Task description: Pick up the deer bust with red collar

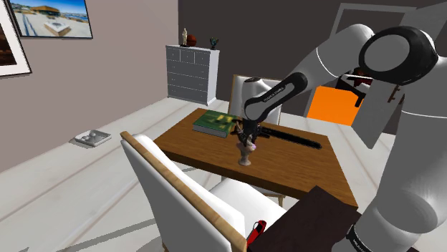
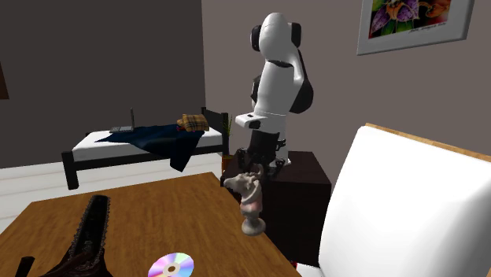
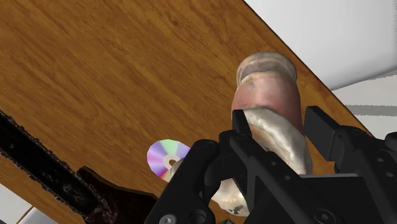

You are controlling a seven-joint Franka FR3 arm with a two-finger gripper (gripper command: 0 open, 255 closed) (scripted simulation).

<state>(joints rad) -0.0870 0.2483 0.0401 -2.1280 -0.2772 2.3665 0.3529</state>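
Up close, the deer bust (image 3: pixel 270 95) is pinched at the neck between the two black fingers (image 3: pixel 240 127) of the gripper (image 3: pixel 277 127), and the gap between them is filled by the pale figure. The bust is held upright, with its rounded base seen resting on the wooden table (image 1: pixel 301 172), near the edge that faces the white chair (image 1: pixel 179 193) in the shoulder view's foreground. A shiny disc (image 2: pixel 171 266) is laid flat on the wood grain near the bust, apart from it. Beyond the disc, a black chainsaw (image 2: pixel 86 236) is stretched along the tabletop. A green book (image 1: pixel 213 123) is set flat at the table's far corner, toward the shoulder view's left. The dark brown stand (image 2: pixel 303 177) is placed near one corner of the table, and the white arm (image 1: pixel 344 57) is arched from it down over the bust. A second white chair (image 1: pixel 247 89) is drawn up at the table's far side. Farther off, a grey chest of drawers (image 1: pixel 192 74) is backed against a dark wall, with small figures set on top. A framed picture (image 1: pixel 54 18) is hung on the beige wall, and a flat tray (image 1: pixel 91 137) is left on the pale floor. In the second exterior view, a low bed (image 2: pixel 142 142) draped with a dark blue blanket is seen by the far wall, and a flower picture (image 2: pixel 413 24) is hung high on the wall to the right.
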